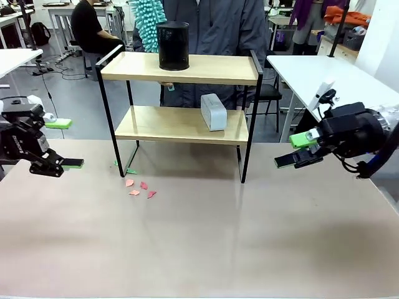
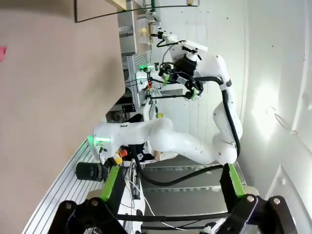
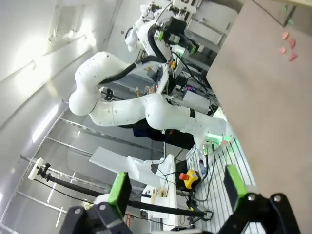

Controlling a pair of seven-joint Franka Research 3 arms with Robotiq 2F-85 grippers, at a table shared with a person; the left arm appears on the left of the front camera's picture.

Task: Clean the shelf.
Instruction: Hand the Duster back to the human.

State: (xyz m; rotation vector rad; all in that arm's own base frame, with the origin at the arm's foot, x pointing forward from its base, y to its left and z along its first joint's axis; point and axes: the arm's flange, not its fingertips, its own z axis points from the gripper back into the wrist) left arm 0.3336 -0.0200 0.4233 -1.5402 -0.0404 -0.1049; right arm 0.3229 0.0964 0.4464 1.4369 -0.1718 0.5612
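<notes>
while both arms wait at the frame edges, the shelf fills the upper middle of the front view, standing on the tan table with its four slim legs down. i judge it light yet rigid: thin black frame, two pale wooden boards, likely to tip or slide if pushed high up. the best hold, in my judgement, is a leg or the frame rail at a board's edge, where pads can close on narrow metal; the board faces are too broad to pinch.

on the top board, a black cylindrical container stands upright; on the lower board, right of centre, a pale box-like object rests. both look loose and could topple if the shelf is jolted. behind it a person holds a teal fluffy duster at upper centre.

at mid right, my right gripper hangs spread and empty, pads apart. at mid left, my left gripper is likewise spread, holding nothing.

smallest, pink scraps and a green scrap lie on the table by the front left leg.
</notes>
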